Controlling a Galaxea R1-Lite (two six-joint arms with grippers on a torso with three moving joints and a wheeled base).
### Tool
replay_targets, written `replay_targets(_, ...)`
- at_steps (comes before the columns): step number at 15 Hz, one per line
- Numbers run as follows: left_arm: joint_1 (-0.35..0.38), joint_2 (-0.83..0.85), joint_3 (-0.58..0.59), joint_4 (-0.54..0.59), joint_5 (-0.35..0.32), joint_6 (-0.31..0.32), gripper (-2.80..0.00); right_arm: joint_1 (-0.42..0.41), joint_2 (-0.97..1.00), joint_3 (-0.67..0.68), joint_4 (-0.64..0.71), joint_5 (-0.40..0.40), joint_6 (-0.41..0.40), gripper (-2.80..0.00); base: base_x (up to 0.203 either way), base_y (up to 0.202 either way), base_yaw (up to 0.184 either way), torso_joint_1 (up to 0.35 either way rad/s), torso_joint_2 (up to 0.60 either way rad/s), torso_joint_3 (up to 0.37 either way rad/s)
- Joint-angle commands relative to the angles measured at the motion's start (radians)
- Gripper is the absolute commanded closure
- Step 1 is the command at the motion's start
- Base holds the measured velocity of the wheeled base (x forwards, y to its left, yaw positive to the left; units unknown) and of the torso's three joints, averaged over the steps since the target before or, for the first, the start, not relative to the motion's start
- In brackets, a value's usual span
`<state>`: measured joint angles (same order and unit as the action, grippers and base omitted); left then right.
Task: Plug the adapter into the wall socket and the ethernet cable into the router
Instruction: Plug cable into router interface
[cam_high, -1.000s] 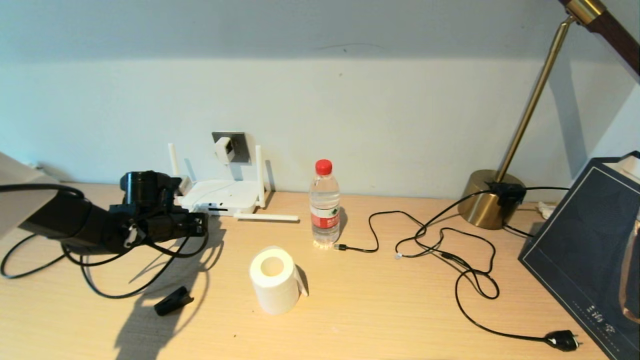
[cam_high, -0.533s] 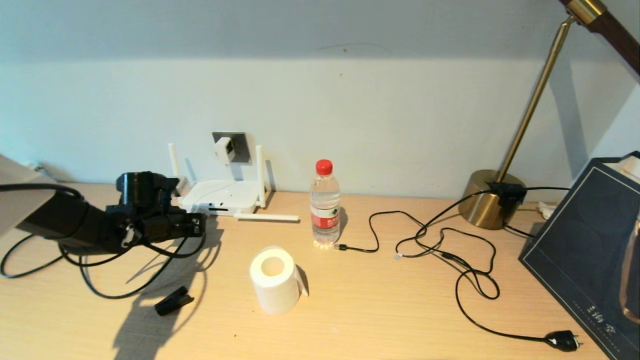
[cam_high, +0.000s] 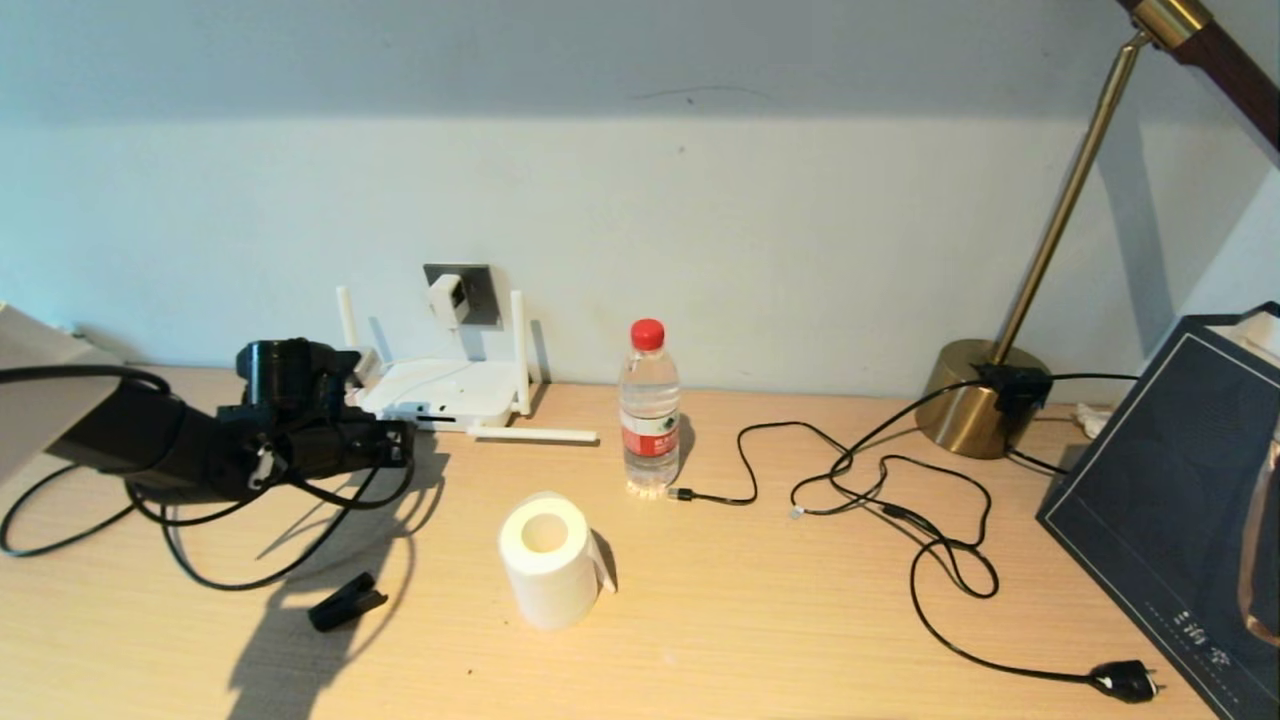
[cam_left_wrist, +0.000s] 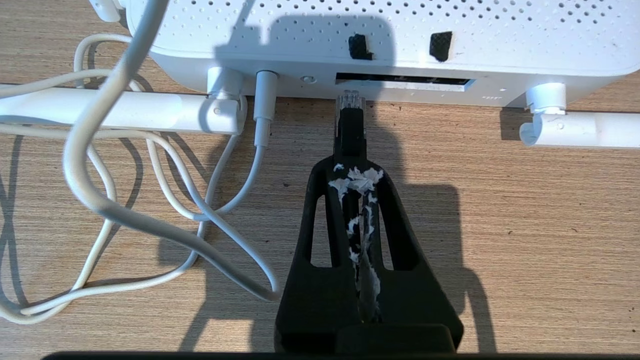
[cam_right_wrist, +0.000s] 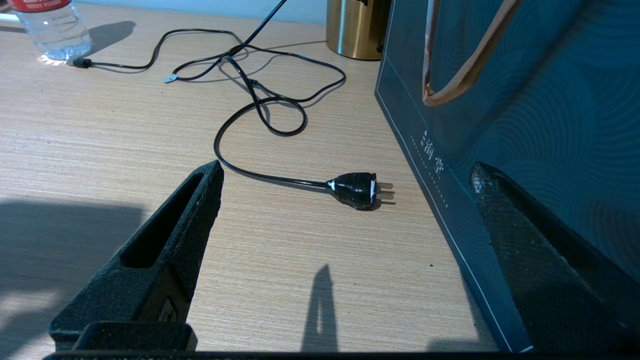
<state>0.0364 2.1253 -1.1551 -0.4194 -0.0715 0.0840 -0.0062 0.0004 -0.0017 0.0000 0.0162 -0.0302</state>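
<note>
In the head view, the router is seen lying on the bench against the wall, and the socket is set in the wall just above it, with the adapter seated in the socket. The left hand is held just in front of the router's left front edge, with black cable looped beneath it. A bottle is stood to the right of the router, a paper roll in front of it. In the left wrist view, the left hand is pressed together on the ethernet cable, whose clear plug tip is held just short of the router's port slot. In the right wrist view, the right hand is spread wide over the bench, well away from the router, beside a dark bag, with a two-pin plug lying between its fingers.
</note>
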Motion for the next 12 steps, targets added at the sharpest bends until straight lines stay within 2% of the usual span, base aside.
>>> replay_targets(1, 0.002, 0.004, -0.003, -0.002, -0.001, 0.000, 0.00, 0.000, 0.000, 0.000, 0.000, 0.001, 0.000, -2.80, 0.000, 0.000, 0.000, 0.000, 0.00, 0.000)
replay_targets(12, 0.000, 0.002, -0.049, 0.033, -0.001, 0.000, 0.00, 0.000, 0.000, 0.002, 0.000, 0.001, 0.000, -2.80, 0.000, 0.000, 0.000, 0.000, 0.00, 0.000)
